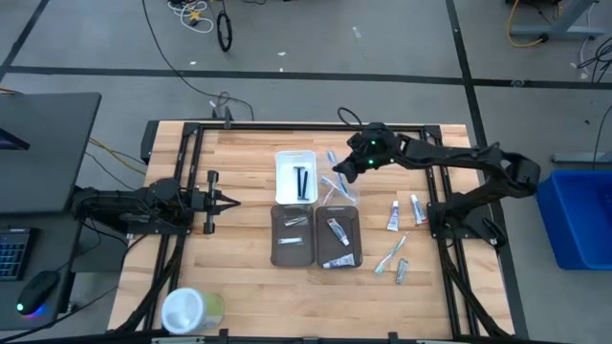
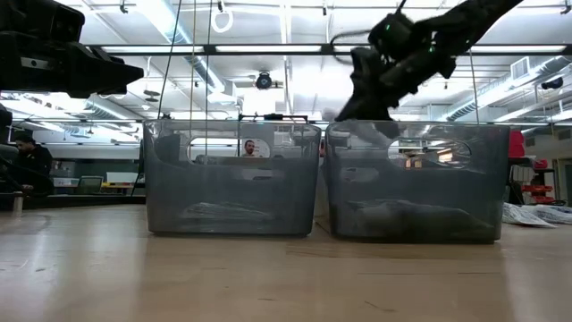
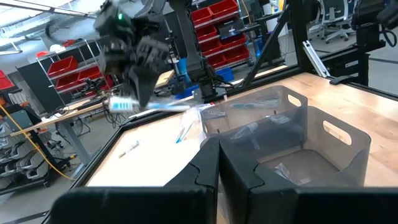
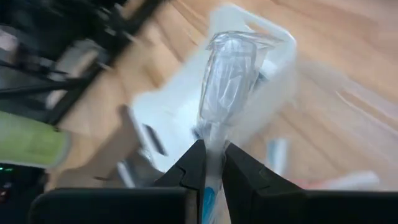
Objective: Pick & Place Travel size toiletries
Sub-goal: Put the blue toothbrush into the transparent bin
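Right gripper (image 4: 210,163): clamped on a slim light-blue toothbrush in a clear wrapper (image 4: 229,74), raised to the right of the white rectangular tray (image 1: 295,176).
Left gripper (image 1: 225,201): closed, empty, at the table's left side.
Other toiletries: white tubes (image 1: 393,219) lie right of the grey trays (image 1: 338,238).

Wrapped toothbrush (image 4: 227,74) pinched in right gripper (image 4: 211,163), airborne; tubes (image 1: 393,219), another toothbrush (image 1: 388,256) lie on the table.

Grey floor (image 1: 86,48) crossed by dark lines and loose cables (image 1: 196,14) surrounds the wooden table (image 1: 249,143). Beyond it, red bins (image 3: 214,15) fill shelving, and ceiling lights (image 2: 170,18) run overhead. A blue bin (image 1: 579,215) stands off the table's right edge.
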